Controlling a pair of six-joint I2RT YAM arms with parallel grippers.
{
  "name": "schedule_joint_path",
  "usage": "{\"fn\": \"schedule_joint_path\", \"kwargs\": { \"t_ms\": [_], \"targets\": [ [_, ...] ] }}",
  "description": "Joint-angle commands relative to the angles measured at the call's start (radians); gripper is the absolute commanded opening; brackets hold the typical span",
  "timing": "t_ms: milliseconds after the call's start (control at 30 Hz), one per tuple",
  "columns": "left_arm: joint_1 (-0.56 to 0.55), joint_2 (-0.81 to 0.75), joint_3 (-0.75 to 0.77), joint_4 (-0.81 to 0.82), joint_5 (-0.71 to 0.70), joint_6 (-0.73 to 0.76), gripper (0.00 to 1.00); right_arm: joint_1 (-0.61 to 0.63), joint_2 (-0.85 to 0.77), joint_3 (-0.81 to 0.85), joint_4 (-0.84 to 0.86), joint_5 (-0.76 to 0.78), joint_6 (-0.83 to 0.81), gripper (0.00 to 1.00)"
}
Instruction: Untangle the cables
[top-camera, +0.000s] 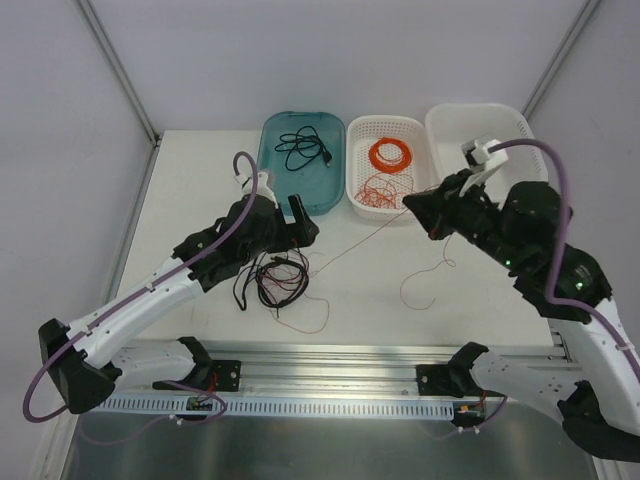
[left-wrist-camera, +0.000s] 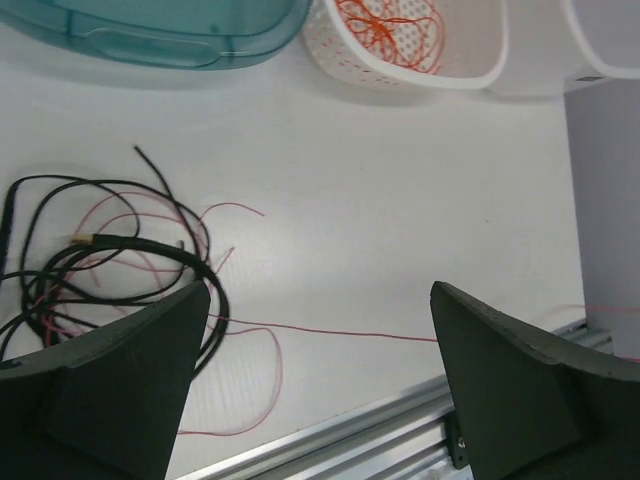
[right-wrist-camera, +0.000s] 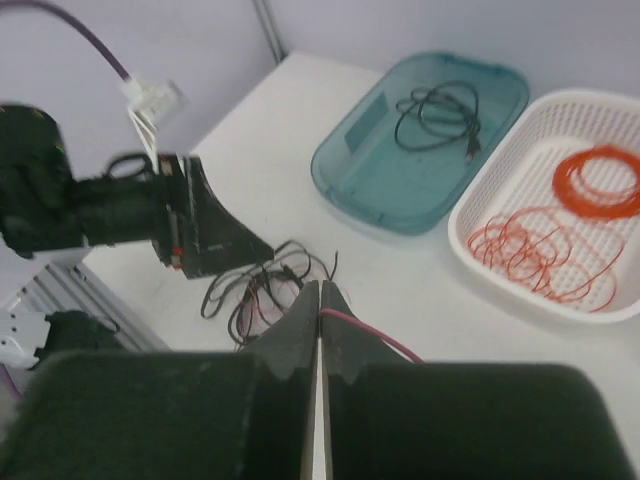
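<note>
The cables (top-camera: 275, 280) lie as a loose clump of black cord and thin pinkish-red wire on the white table, also in the left wrist view (left-wrist-camera: 110, 260) and the right wrist view (right-wrist-camera: 262, 285). My right gripper (right-wrist-camera: 320, 300) is shut on the pinkish-red wire (right-wrist-camera: 370, 335) and holds it raised; the wire (top-camera: 360, 238) stretches taut from the clump to the gripper (top-camera: 415, 208). Its free end (top-camera: 425, 275) hangs to the table. My left gripper (top-camera: 300, 222) is open and empty, high above the clump's far side (left-wrist-camera: 320, 330).
A teal tray (top-camera: 300, 185) holds a black cable (top-camera: 302, 148). A white mesh basket (top-camera: 358, 190) holds an orange ring coil (top-camera: 390, 155) and loose orange wire. A white bin (top-camera: 478, 120) stands at the back right. An aluminium rail (top-camera: 330, 365) runs along the near edge.
</note>
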Motion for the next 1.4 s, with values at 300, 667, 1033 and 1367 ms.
{"fn": "schedule_joint_path", "kwargs": {
  "t_ms": [300, 667, 1033, 1367],
  "targets": [
    [0.161, 0.015, -0.279, -0.023, 0.031, 0.022, 0.97, -0.049, 0.196, 0.642, -0.214, 0.06, -0.101, 0.01],
    [0.175, 0.256, -0.292, -0.023, 0.035, 0.039, 0.98, -0.066, 0.224, 0.779, -0.007, 0.152, -0.139, 0.01],
    [0.28, 0.359, -0.302, -0.055, -0.003, -0.013, 0.93, -0.066, 0.052, 0.543, 0.166, 0.45, -0.261, 0.01],
    [0.458, 0.374, -0.286, -0.157, -0.087, -0.038, 0.81, -0.066, 0.003, 0.582, 0.168, 0.528, -0.37, 0.01]
  ]
}}
